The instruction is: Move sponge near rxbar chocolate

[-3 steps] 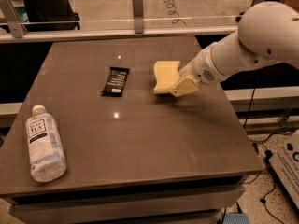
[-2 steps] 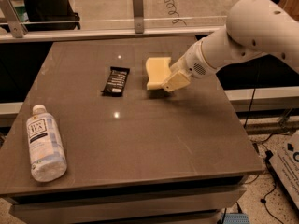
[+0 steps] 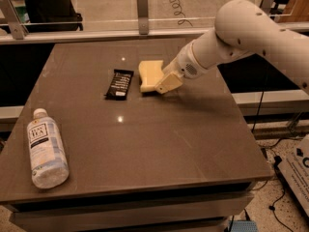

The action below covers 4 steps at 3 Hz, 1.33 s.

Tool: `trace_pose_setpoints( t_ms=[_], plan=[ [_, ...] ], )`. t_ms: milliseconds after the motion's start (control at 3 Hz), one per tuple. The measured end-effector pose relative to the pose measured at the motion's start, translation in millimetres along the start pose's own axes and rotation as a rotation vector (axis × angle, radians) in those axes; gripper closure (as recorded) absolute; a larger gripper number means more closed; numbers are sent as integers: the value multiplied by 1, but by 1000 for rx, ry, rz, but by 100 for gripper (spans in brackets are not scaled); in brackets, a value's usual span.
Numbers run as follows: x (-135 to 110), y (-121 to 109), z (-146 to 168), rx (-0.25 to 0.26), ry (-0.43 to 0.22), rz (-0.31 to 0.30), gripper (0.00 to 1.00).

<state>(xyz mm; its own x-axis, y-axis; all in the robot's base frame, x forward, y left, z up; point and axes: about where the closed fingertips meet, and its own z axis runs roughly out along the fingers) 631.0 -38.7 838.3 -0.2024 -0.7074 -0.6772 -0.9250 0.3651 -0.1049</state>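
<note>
Sponge (image 3: 148, 72) – pale yellow foam block, plain, wavy-edged. Sits at mid-table (image 3: 169, 144), just right of rxbar chocolate (image 3: 119, 84), narrow gap between them. Gripper (image 3: 159, 84) pinches the sponge's right end – near finger overlaps it, far finger hidden behind the foam. Wrapper lettering unreadable. Bottle (image 3: 46, 149) lies at the front left.

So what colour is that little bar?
The rxbar chocolate is black with white lettering, in the camera view; the gripper is at the sponge beside it.
</note>
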Motion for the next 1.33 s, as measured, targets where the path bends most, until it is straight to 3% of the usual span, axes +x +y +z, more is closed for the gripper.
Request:
trace_pose_setpoints(
  t_ms=[667, 1000, 1333],
  plan=[
    [-10, 1, 19, -51, -20, -7, 100],
    [-13, 4, 25, -76, -22, -10, 83],
    [-16, 6, 26, -92, -23, -16, 59]
  ],
)
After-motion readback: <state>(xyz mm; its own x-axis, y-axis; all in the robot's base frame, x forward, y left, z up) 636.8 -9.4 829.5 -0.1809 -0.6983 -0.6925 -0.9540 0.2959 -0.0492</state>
